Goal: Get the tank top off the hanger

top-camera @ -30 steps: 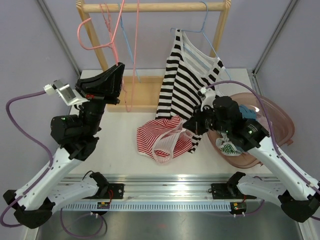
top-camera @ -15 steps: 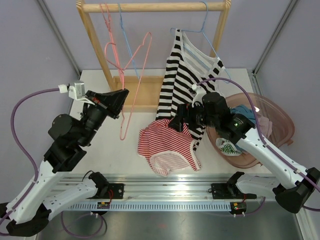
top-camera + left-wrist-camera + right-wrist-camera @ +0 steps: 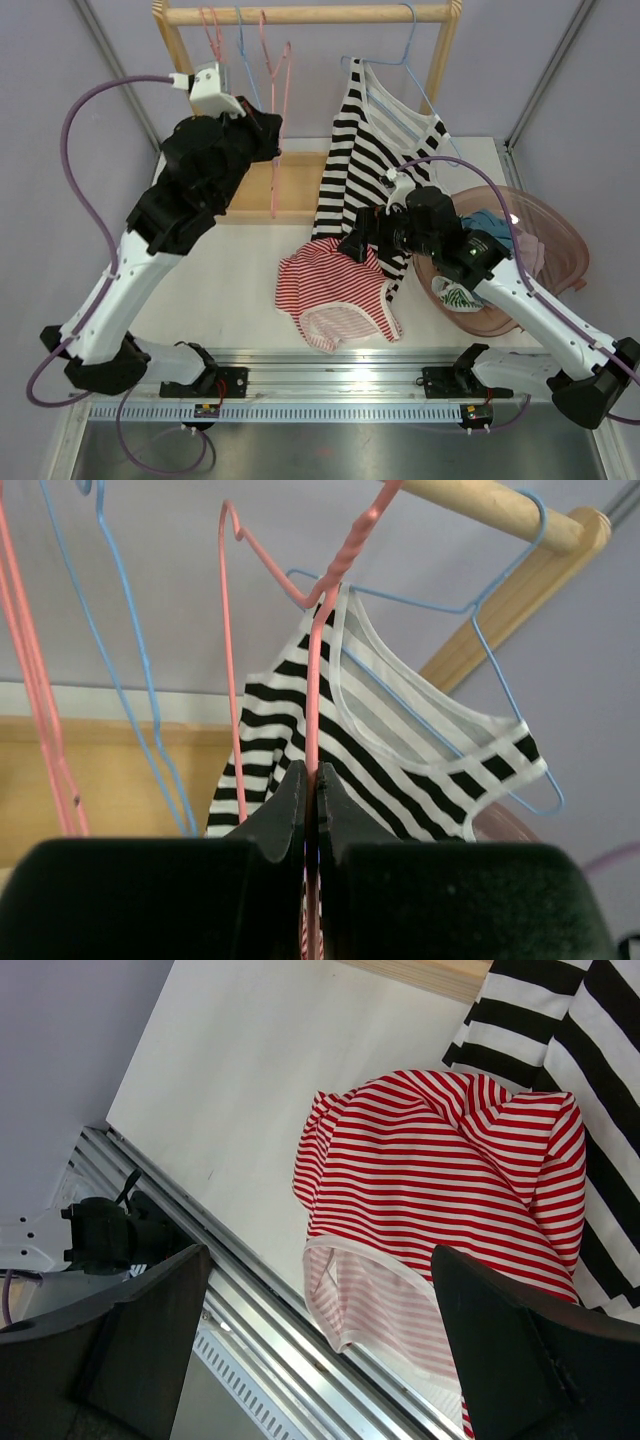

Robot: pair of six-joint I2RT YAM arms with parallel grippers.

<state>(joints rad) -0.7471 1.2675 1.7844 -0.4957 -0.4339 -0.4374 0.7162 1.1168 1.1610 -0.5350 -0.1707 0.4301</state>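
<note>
Top external: the white table (image 3: 240, 270) is smooth and matte, with lilac walls behind it. A wooden rack (image 3: 310, 14) stands at its far edge. The red-and-white striped tank top (image 3: 335, 290) lies crumpled near the near edge, off any hanger. A black-and-white striped top (image 3: 375, 150) hangs on a blue wire hanger (image 3: 412, 45). A translucent pink basin (image 3: 550, 225) of clothes sits at the right edge.

Left wrist: the left gripper (image 3: 312, 790) has its fingers clamped on a pink wire hanger (image 3: 318, 680), whose neck is up by the rail.

Right wrist: the right gripper (image 3: 320, 1280) has its fingers spread wide and empty, above the tank top
</note>
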